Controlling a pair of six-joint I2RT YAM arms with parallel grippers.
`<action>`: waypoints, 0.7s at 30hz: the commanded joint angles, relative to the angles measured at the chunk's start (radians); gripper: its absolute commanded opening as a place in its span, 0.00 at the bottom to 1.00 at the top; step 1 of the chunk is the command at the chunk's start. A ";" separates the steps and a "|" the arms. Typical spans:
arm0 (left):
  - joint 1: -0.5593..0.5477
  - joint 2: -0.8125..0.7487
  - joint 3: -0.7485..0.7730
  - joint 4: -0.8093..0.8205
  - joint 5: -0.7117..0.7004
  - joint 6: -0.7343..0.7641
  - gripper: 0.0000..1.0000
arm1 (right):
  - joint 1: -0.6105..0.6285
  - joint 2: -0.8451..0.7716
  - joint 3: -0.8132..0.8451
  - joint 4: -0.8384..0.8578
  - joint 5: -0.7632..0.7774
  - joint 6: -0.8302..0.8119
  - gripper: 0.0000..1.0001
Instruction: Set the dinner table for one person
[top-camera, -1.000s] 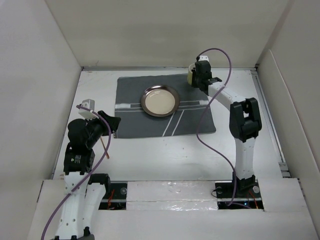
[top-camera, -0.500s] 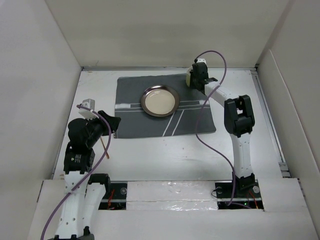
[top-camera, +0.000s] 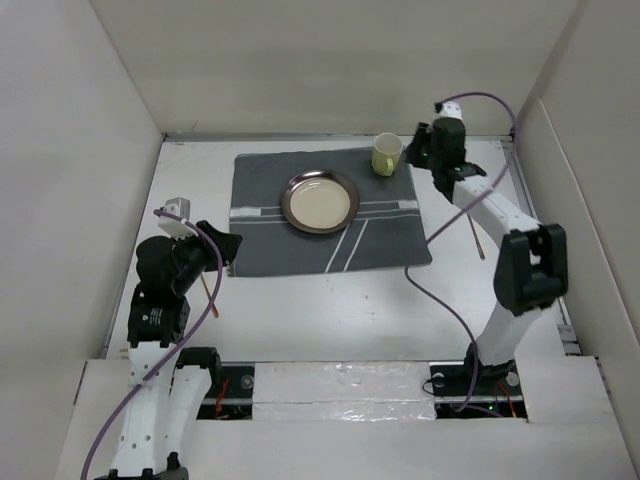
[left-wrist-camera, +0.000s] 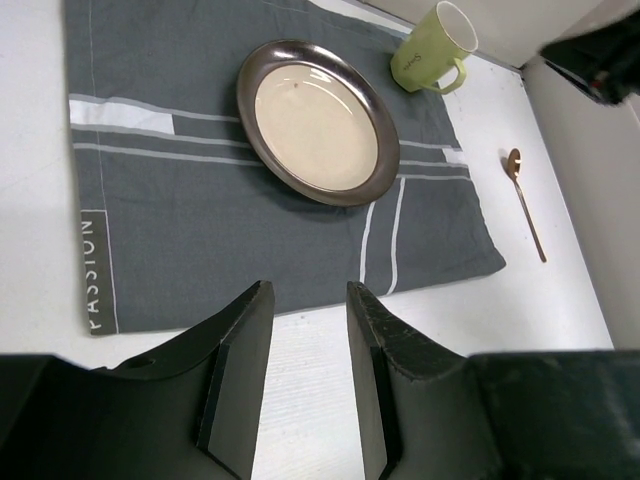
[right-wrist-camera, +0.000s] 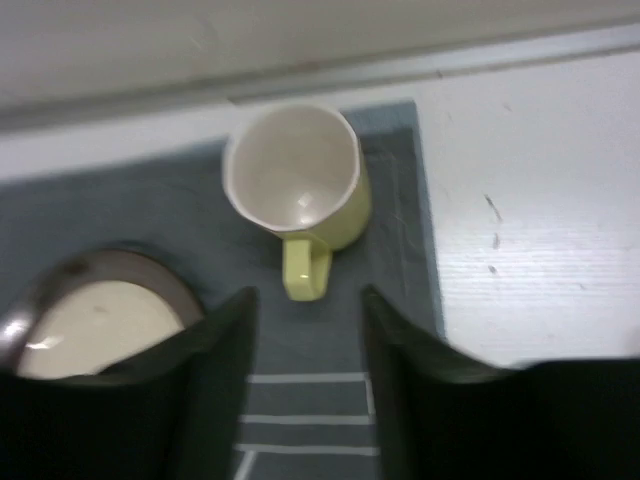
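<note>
The dinner table (top-camera: 330, 300) is the white tabletop. On it lies a dark grey placemat (top-camera: 370, 250) with a metal-rimmed plate (top-camera: 320, 200). A yellow-green mug (top-camera: 386, 154) stands upright on the mat's far right corner. My right gripper (top-camera: 420, 148) is open and empty just right of the mug; in the right wrist view the gripper (right-wrist-camera: 307, 300) has the mug (right-wrist-camera: 300, 185) ahead, its handle towards the jaws. A copper spoon (top-camera: 476, 235) lies right of the mat. My left gripper (top-camera: 226, 248) is open and empty at the mat's left edge, as the left wrist view (left-wrist-camera: 307, 295) shows.
White panel walls (top-camera: 80, 200) close in the table on the left, back and right. A thin brown utensil (top-camera: 210, 292) lies partly under the left arm. The left wrist view shows the plate (left-wrist-camera: 318, 122), mug (left-wrist-camera: 432, 50) and spoon (left-wrist-camera: 524, 200).
My right gripper has let go of the mug and drawn back to the right, and the arm has swung right, uncovering the spoon. The left arm has not moved.
</note>
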 joint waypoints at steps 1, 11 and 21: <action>-0.004 -0.007 -0.004 0.042 0.032 0.010 0.33 | -0.126 -0.174 -0.244 0.215 -0.092 0.116 0.29; -0.004 -0.051 -0.001 0.040 0.039 0.010 0.30 | -0.347 -0.259 -0.490 0.038 -0.011 0.147 0.00; -0.004 -0.111 0.001 0.040 0.033 0.007 0.31 | -0.367 -0.113 -0.299 -0.243 0.042 0.058 0.56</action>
